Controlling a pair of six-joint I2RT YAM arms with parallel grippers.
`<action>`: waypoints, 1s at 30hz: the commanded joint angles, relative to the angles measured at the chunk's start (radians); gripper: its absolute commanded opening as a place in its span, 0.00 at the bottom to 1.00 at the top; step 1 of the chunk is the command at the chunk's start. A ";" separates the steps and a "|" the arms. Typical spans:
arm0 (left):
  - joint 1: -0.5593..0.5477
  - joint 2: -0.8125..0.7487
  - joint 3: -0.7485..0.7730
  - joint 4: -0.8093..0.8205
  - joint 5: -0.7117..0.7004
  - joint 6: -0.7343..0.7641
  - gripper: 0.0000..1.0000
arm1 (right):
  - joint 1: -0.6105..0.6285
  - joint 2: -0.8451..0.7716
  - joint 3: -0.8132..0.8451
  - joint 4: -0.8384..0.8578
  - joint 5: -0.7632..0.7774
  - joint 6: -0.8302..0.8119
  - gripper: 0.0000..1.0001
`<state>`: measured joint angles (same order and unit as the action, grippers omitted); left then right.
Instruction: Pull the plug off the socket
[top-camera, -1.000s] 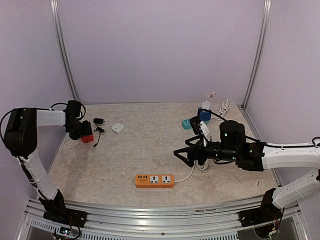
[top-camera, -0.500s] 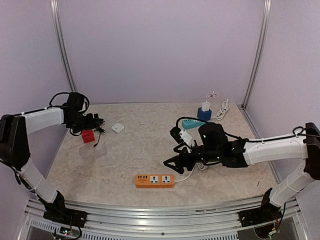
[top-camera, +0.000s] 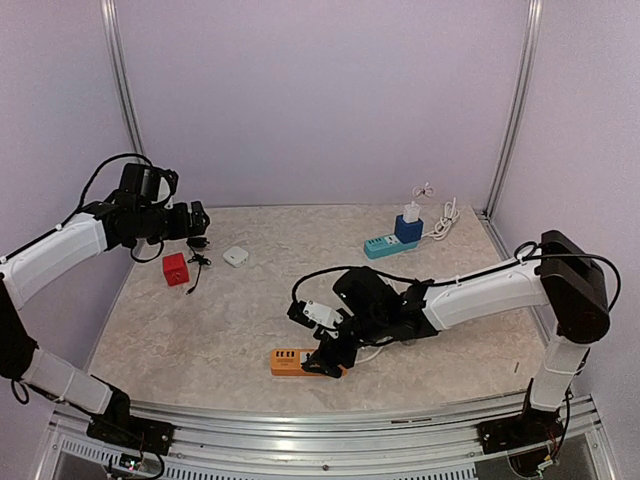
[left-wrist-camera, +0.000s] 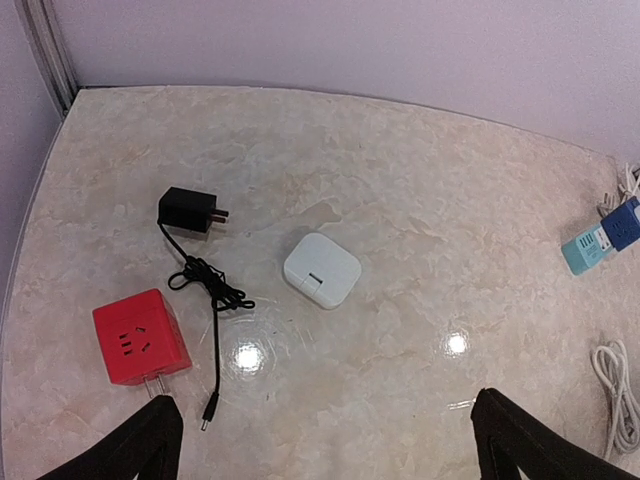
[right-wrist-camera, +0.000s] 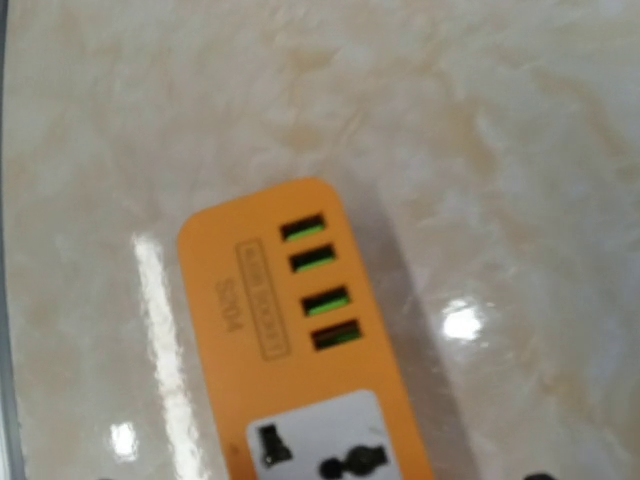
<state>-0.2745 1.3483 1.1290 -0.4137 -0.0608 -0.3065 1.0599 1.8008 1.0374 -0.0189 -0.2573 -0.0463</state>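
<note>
White square adapter (left-wrist-camera: 321, 271), marble tabletop (left-wrist-camera: 430, 200)

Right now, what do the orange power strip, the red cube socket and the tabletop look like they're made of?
Orange rectangular power strip: probably moulded plastic, smooth satin finish; rounded corners, faint lettering. Red cube-shaped socket: likely matte plastic; even colour, no glare. Beige veined tabletop: glossy marble look with lamp reflections; real stone or laminate, I cannot tell.
</note>
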 joint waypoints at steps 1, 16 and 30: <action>-0.020 -0.016 -0.028 -0.019 -0.008 -0.005 0.99 | 0.013 0.067 0.052 -0.088 -0.009 -0.055 0.86; -0.027 -0.023 -0.067 0.036 0.011 -0.017 0.99 | 0.008 0.152 0.048 -0.087 0.102 -0.040 0.65; -0.051 -0.003 -0.077 0.048 0.006 -0.020 0.99 | -0.276 -0.010 -0.183 0.016 0.200 0.145 0.46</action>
<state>-0.3164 1.3472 1.0683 -0.3832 -0.0563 -0.3172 0.8795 1.8400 0.9333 0.0319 -0.1390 0.0322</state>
